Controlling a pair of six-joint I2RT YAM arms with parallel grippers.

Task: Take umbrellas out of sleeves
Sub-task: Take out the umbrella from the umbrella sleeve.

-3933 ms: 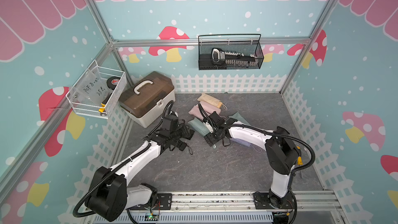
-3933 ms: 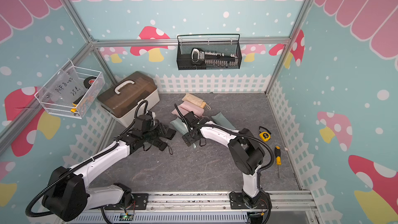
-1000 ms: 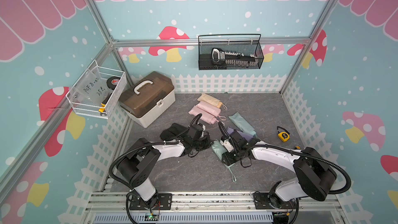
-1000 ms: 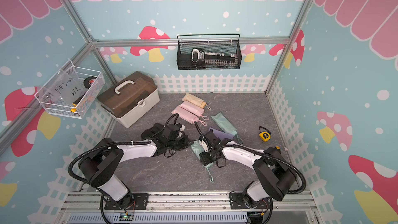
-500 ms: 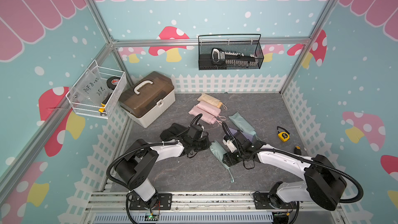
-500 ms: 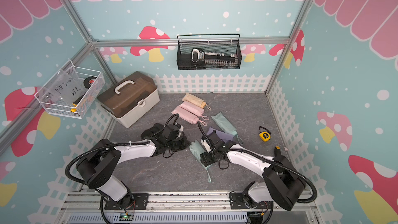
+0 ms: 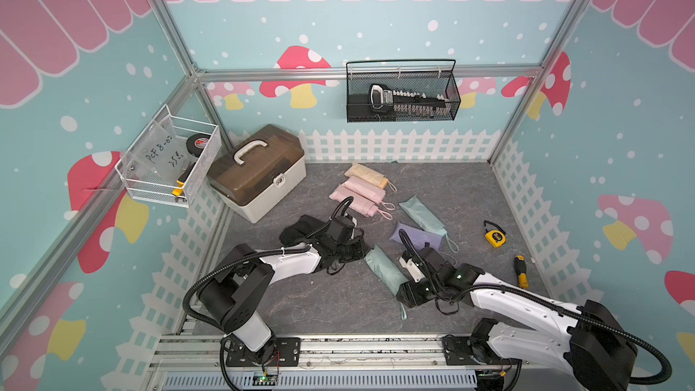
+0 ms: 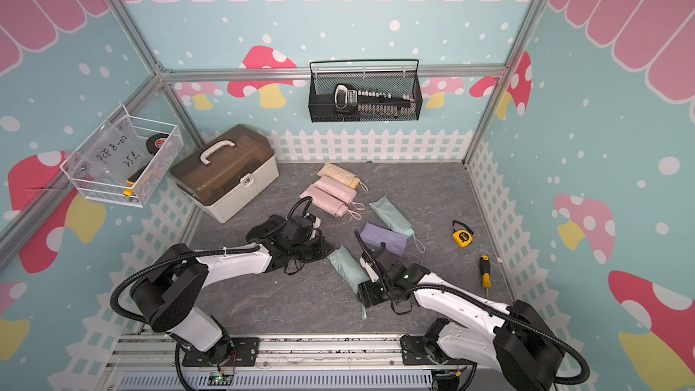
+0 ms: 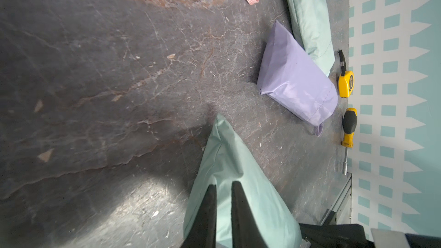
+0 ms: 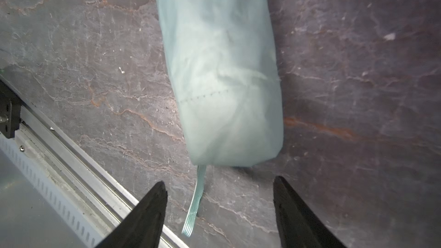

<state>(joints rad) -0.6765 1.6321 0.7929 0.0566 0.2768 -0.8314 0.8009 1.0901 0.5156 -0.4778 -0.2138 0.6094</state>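
Note:
A mint sleeve (image 7: 383, 270) (image 8: 348, 268), full and rounded with its umbrella hidden inside, lies mid-floor. My left gripper (image 9: 224, 184) hovers over its far closed end (image 9: 229, 163); the fingers stand a narrow gap apart, with mint cloth showing through the gap. My right gripper (image 10: 219, 181) (image 8: 366, 293) is wide open just off the sleeve's near mouth end (image 10: 229, 120), nothing between the fingers but the thin mint strap (image 10: 198, 194) lying on the floor. A black umbrella and sleeve pile (image 7: 301, 229) sits beside my left arm.
Cream (image 7: 366, 175), pink (image 7: 357, 195), mint (image 7: 423, 216) and lilac (image 7: 415, 236) bundles lie further back. A toolbox (image 7: 259, 171) stands back left. A tape measure (image 7: 494, 236) and a yellow-handled screwdriver (image 7: 520, 274) lie at the right. The metal rail (image 7: 338, 344) runs along the front.
My right gripper has drawn back toward the front rail, off the mint sleeve's mouth end. The left fingers have drawn closer together. The mint sleeve has barely shifted.

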